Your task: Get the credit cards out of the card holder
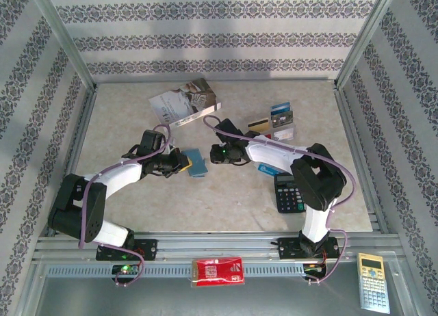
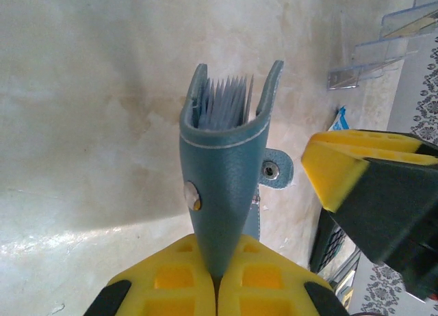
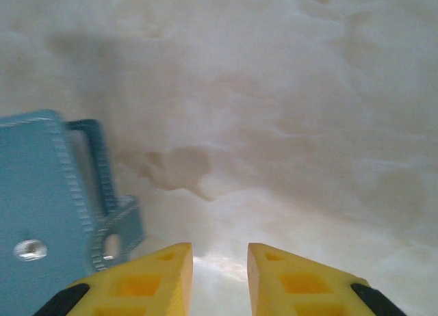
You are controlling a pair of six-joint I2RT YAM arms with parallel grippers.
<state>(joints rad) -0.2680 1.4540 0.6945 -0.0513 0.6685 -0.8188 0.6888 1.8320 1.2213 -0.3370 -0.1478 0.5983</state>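
1. Beige marbled table point(image 1: 205, 206), walled on three sides with patterned paper
2. Nearest, on the metal rail in front of the arm bases, lies a red packet point(image 1: 217, 270); a pale yellow calculator point(image 1: 373, 282) lies at the near right corner
3. On the table by the right arm's base rests a black calculator point(image 1: 290, 191)
4. Mid-table, the left fingers point(image 2: 178, 278) are pressed together on the narrow folded end of the card holder point(image 2: 222, 172). Its open end points away from the left wrist camera, showing fanned blue-grey pockets, and a snap tab sticks out to one side
5. Just beside the card holder, the right fingers point(image 3: 154, 278) stand slightly parted with only bare table between them. They hold nothing and sit close to the snap tab without touching it
6. Farther back on the right is a clear stand point(image 1: 282, 121) with cards in it, and a gold card point(image 1: 257, 124) just beside it
7. Farthest, near the back wall, lies a grey-white book point(image 1: 185, 102)
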